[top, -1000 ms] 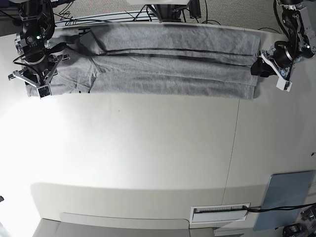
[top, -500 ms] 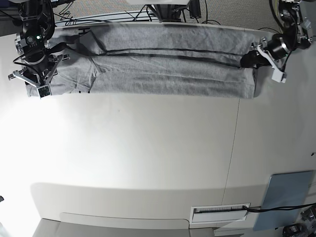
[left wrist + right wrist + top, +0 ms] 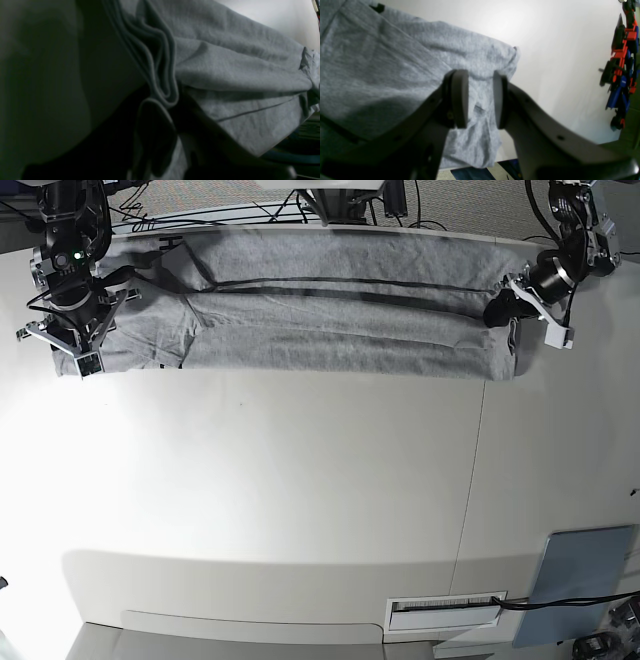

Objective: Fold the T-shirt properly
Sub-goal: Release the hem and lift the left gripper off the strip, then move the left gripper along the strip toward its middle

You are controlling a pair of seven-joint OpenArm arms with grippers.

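Observation:
The grey T-shirt (image 3: 340, 320) lies along the table's far edge, folded lengthwise into a long strip. My left gripper (image 3: 500, 308) is at the strip's right end, on the hem. In the left wrist view its dark fingers (image 3: 155, 145) are pressed against the stacked hem layers (image 3: 160, 82), with cloth running down between them, so my left gripper (image 3: 178, 140) is shut on the T-shirt (image 3: 237, 62). My right gripper (image 3: 62, 348) hovers over the left end. In the right wrist view the right gripper (image 3: 480, 97) stands open above the T-shirt (image 3: 395, 62), with nothing between its pads (image 3: 460, 97).
The white table (image 3: 300, 480) has a seam (image 3: 478, 440) running front to back. A blue-grey panel (image 3: 585, 580) and a white slotted strip (image 3: 445, 612) sit at the front right. Cables (image 3: 250, 205) run behind the shirt. Orange and blue hardware (image 3: 622, 62) hangs beyond the table.
My left gripper swung left from beside the shirt's right end onto the hem and closed on it, drawing that edge slightly inward. The right gripper has not moved.

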